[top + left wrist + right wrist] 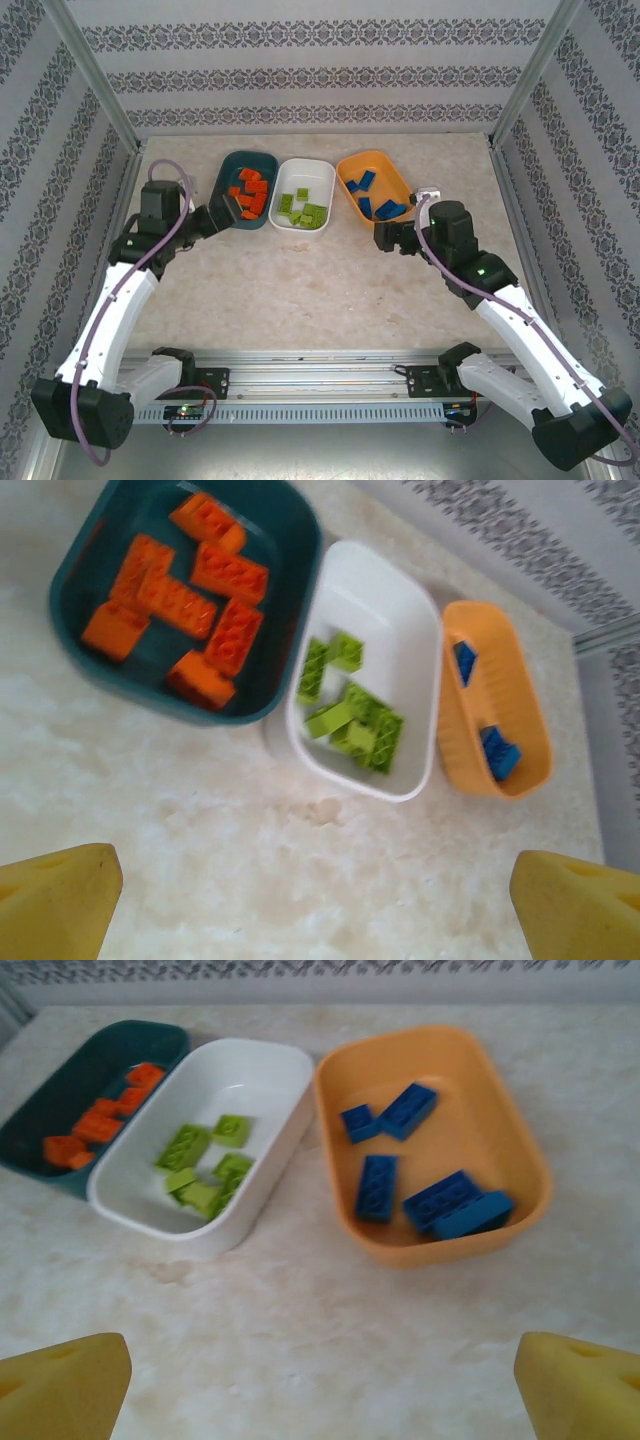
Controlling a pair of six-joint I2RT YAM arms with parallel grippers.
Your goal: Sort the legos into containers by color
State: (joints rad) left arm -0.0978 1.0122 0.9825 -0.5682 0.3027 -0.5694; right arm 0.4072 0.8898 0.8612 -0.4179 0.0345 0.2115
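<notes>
Yellow fingertips (55,905) of my left gripper (230,211) and right gripper (386,238) gape empty, since sorting looks done. Far row, left to right: orange-red legos (175,600) in teal tray (285,520), green legos (355,725) in white tray (390,610), blue legos (378,1188) in orange tray (470,1090).

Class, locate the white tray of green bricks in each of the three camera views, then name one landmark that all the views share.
Top external: white tray at upper centre, middle of the row of three.
Left wrist: upper centre-right, slanted, between the teal tray and the orange tray.
Right wrist: upper left, teal tray at its left.
Shared landmark: the orange tray holding blue bricks, immediately right of it in every view.
</notes>
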